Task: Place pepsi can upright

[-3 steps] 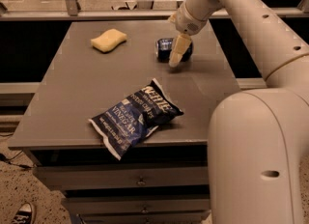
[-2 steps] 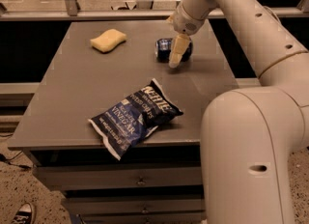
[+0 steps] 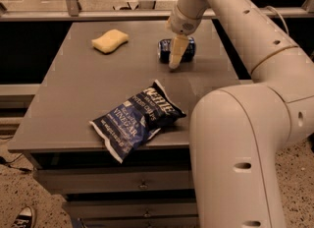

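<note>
The pepsi can (image 3: pixel 188 47) lies on its side at the far right of the grey table (image 3: pixel 73 99), dark blue with its silver end facing left. My gripper (image 3: pixel 173 63) reaches down from the white arm (image 3: pixel 221 11) directly at the can. It covers the can's middle, with its tip at the table surface just in front of the can. The can's logo is hidden.
A dark blue crinkled chip bag (image 3: pixel 135 119) lies near the table's front edge. A yellow sponge (image 3: pixel 110 41) sits at the far left. The arm's large lower segment (image 3: pixel 240 158) fills the right foreground. Drawers (image 3: pixel 142 185) are below the tabletop.
The arm's large lower segment has swung further into view at the right. The gripper has stayed down at the can, which still lies on its side.
</note>
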Robot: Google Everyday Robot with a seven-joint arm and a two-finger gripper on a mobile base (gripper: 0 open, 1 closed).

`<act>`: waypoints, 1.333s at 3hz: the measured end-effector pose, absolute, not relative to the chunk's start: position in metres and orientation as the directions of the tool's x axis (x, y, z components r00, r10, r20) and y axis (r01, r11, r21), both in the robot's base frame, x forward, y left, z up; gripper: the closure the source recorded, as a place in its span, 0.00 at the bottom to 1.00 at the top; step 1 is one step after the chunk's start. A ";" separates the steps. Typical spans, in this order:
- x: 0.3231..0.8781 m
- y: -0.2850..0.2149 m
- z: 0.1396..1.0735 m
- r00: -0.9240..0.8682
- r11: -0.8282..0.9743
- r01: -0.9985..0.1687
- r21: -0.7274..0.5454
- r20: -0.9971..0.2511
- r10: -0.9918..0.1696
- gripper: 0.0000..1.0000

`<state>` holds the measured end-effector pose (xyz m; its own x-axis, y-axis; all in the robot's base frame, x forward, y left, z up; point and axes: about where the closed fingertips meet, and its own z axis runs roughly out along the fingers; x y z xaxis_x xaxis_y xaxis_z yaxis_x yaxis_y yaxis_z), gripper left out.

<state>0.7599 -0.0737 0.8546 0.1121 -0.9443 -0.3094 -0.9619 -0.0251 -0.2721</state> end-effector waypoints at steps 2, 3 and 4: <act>0.761 -0.072 0.852 0.094 -0.033 -0.966 -0.257 -0.229 -0.969 0.65; 0.756 -0.075 0.854 0.091 -0.032 -0.967 -0.253 -0.228 -0.969 0.88; 0.749 -0.087 0.888 0.056 0.059 -0.956 -0.287 -0.376 -0.925 1.00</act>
